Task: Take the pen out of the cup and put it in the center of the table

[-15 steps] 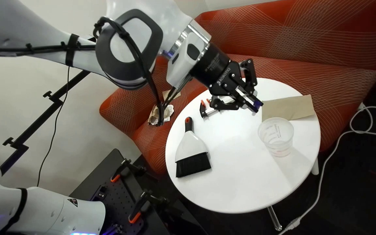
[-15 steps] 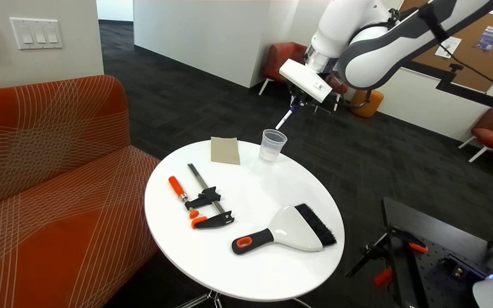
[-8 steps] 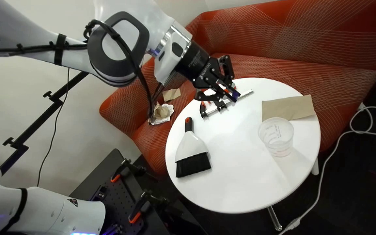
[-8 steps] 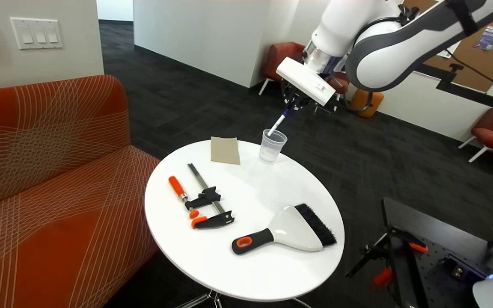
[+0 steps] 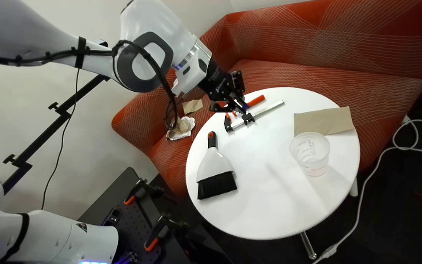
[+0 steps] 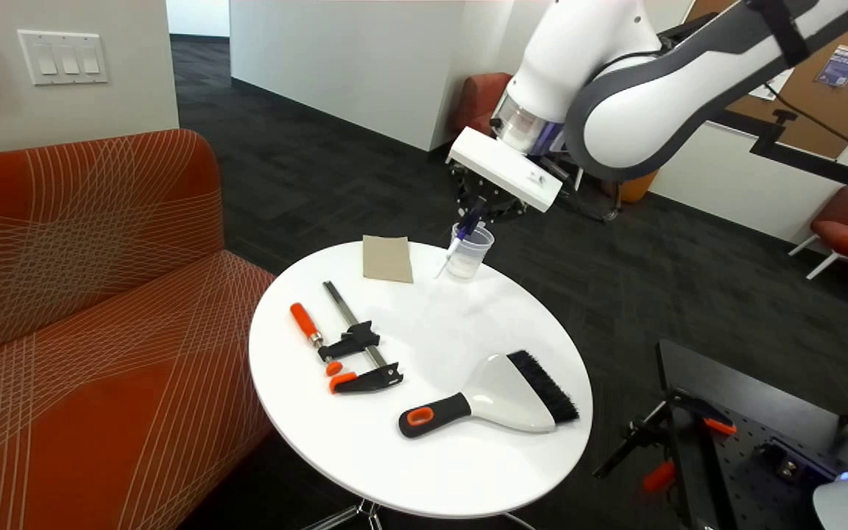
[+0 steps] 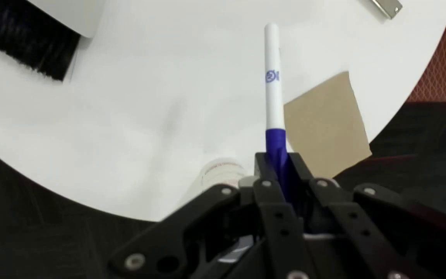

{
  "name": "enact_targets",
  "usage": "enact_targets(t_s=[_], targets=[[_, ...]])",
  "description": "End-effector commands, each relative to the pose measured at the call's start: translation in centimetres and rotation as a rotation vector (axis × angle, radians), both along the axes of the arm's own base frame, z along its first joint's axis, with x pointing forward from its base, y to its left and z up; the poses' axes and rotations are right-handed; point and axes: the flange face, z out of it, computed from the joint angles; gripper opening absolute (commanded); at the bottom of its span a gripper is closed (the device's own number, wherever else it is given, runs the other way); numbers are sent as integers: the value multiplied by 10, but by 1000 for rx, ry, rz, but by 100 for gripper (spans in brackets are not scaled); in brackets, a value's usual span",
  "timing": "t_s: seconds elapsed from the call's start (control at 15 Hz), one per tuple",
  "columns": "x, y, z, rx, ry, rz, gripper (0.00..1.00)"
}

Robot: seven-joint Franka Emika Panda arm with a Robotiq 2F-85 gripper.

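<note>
Grips the pen (image 7: 273, 97) by its blue end in the jaws, probably to keep the white end free. Holds it aloft, out of the cup (image 6: 473, 258) set at one o'clock on the table (image 6: 354, 442) in an exterior view.

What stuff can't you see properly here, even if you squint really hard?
Pen, wrist view: the end of its blue part is hidden in the gripper.
Cup, wrist view: partly hidden behind the gripper.
Brush, wrist view: the top edge cuts off its handle.
Clamp, wrist view: the top edge cuts off all but its bar's tip.
Posters, in an exterior view: writing too small to read.
</note>
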Motion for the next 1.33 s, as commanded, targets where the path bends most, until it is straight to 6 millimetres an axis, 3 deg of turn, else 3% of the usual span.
enact_targets(t_s=[0.0,0.47,0.87,0.93,1.0,1.27], targets=[[12,1,-25,39,29,58,4],[32,5,-87,58,112,151,4],[44,5,-125,102,198,169,4],[45,5,-128,100,207,167,39],[46,4,-130,100,213,168,40],[50,3,-129,92,208,167,68]])
